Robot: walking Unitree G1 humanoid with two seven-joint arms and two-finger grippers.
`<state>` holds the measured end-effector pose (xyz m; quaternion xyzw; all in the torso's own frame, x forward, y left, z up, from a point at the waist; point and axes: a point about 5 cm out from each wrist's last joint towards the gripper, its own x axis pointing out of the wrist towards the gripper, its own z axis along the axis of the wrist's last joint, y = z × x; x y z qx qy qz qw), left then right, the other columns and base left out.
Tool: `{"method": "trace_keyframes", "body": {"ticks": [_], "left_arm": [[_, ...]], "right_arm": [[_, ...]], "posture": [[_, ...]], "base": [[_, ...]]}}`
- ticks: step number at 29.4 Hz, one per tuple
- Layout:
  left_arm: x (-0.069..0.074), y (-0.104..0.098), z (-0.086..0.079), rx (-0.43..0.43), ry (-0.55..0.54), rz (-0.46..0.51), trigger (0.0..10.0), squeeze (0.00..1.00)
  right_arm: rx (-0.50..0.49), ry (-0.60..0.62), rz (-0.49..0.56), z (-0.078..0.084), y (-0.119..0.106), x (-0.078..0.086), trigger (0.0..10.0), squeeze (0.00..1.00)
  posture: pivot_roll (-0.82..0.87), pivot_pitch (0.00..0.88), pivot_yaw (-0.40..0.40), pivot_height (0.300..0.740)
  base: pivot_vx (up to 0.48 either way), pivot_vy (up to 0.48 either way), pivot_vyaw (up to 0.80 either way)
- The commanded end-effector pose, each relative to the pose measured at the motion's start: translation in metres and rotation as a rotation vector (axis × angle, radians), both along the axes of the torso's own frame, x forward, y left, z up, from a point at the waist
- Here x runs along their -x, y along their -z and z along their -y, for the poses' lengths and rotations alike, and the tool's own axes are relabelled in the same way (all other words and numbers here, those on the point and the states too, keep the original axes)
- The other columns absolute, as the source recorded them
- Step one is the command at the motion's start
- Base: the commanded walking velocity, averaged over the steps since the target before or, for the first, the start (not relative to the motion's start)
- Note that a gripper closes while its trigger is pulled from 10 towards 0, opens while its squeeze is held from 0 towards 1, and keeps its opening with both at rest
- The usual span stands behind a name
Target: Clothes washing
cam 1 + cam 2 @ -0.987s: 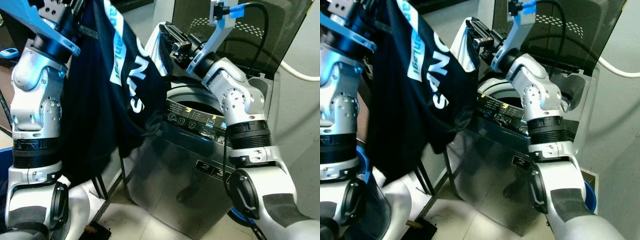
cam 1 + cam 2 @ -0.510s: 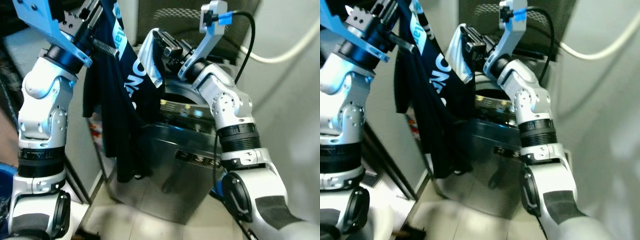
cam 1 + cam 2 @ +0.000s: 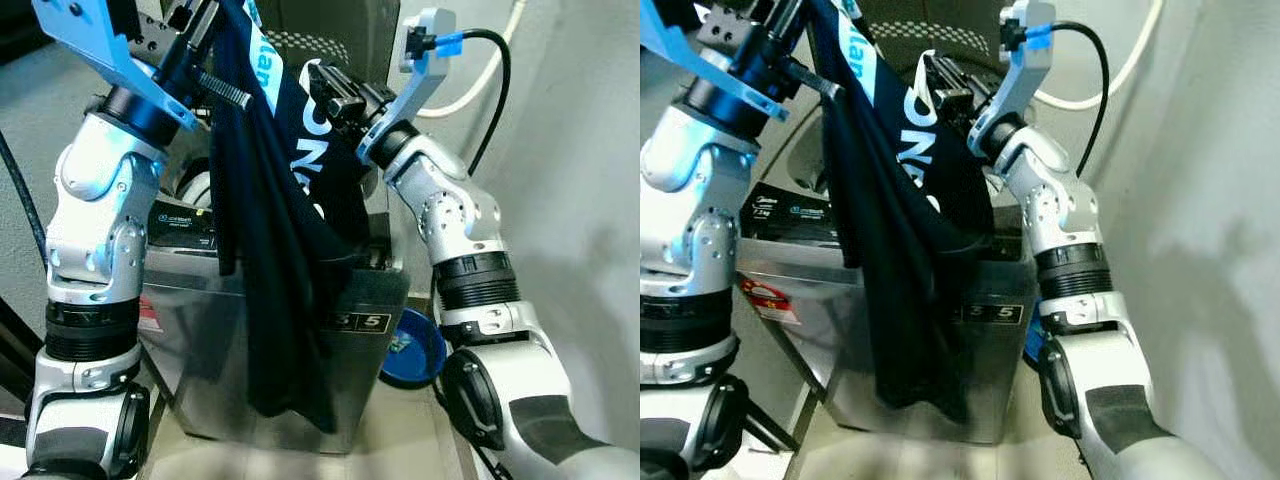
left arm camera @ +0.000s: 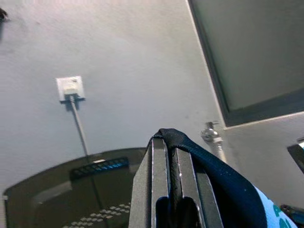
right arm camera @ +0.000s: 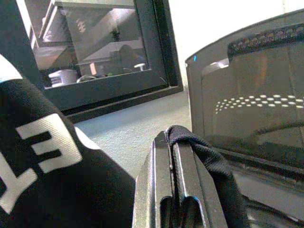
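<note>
Navy shirt point(image 3: 285, 250) pinched by left end effector point(image 4: 170, 156), right end effector point(image 5: 175, 156); eye view adds washer point(image 3: 190, 330).

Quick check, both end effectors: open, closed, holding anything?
Left end effector: closed on the dark navy shirt, held high above the washing machine.
Right end effector: closed on the same shirt's other edge.
</note>
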<state>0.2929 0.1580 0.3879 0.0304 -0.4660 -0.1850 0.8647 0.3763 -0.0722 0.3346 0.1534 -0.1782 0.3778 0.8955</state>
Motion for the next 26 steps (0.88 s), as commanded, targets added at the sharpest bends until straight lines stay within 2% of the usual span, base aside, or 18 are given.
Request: {"method": "trace_keyframes", "body": {"ticks": [1,11,15,17,22,23,24,26], "left_arm": [[0.008,-0.008,-0.005,-0.011,-0.036,0.037,10.0,0.0],[0.016,-0.03,-0.001,-0.058,-0.021,0.103,10.0,0.0],[0.021,-0.048,0.003,-0.091,0.009,0.155,10.0,0.0],[0.021,-0.048,0.003,-0.091,0.009,0.155,10.0,0.0],[0.033,-0.078,0.006,-0.111,0.023,0.249,10.0,0.0],[0.033,-0.078,0.006,-0.111,0.023,0.249,10.0,0.0],[0.04,-0.091,0.004,-0.104,-0.007,0.287,10.0,0.0],[0.043,-0.094,0.002,-0.1,-0.023,0.299,10.0,0.0]], "right_arm": [[-0.001,-0.008,0.014,-0.004,-0.001,0.002,0.0,0.0],[-0.046,-0.012,0.021,-0.003,-0.006,0.001,0.0,0.0],[-0.101,-0.006,0.042,0.001,-0.016,0.001,0.0,0.0],[-0.101,-0.006,0.042,0.001,-0.016,0.001,0.0,0.0],[-0.151,-0.004,0.069,0.004,-0.028,0.001,0.0,0.0],[-0.151,-0.004,0.069,0.004,-0.028,0.001,0.0,0.0],[-0.15,-0.004,0.074,0.003,-0.029,0.001,0.0,0.0],[-0.148,-0.004,0.075,0.003,-0.029,0.001,0.0,0.0]], "posture": [[0.16,0.0,-0.052,0.74],[0.17,0.0,-0.055,0.74],[0.17,0.0,-0.056,0.74],[0.17,0.0,-0.056,0.74],[0.17,0.0,-0.056,0.74],[0.17,0.0,-0.056,0.74],[0.17,0.0,-0.057,0.74],[0.17,0.0,-0.059,0.74]], "base": [[0.307,0.0,0.0],[0.308,0.0,0.0],[0.307,0.0,0.0],[0.307,0.0,0.0],[0.246,0.0,0.0],[0.0,0.0,0.0],[0.0,0.0,0.0],[0.0,0.0,0.0]]}}
